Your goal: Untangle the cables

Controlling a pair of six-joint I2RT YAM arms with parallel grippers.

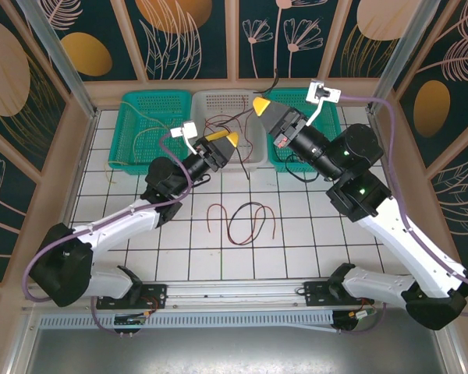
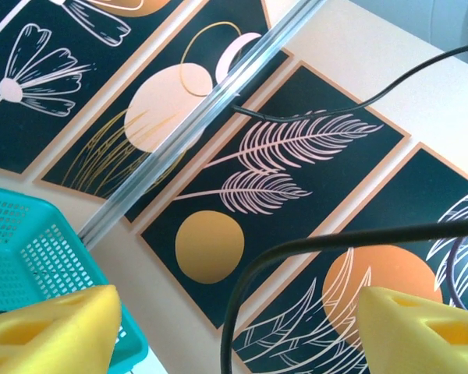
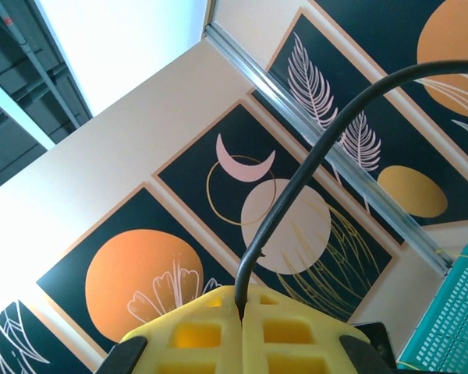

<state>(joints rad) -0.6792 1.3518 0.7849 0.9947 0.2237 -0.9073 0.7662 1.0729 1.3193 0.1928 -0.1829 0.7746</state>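
My right gripper (image 1: 259,104) is raised over the baskets and shut on a black cable (image 3: 312,164). The cable comes out from between the closed yellow fingertips (image 3: 218,327) and arcs upward. In the left wrist view the same kind of black cable (image 2: 246,288) curves down through the gap of my left gripper (image 2: 238,335). Its yellow fingers (image 2: 54,335) stand wide apart and do not touch it. My left gripper (image 1: 228,140) hangs just left of and below the right one. A loose tangle of red and black cables (image 1: 242,222) lies on the white tiled table.
Three baskets stand along the back wall: a teal one (image 1: 132,105) on the left with a thin yellow wire, a white one (image 1: 210,100) in the middle with red wires, and a teal one (image 1: 331,105) on the right. Patterned walls enclose the table.
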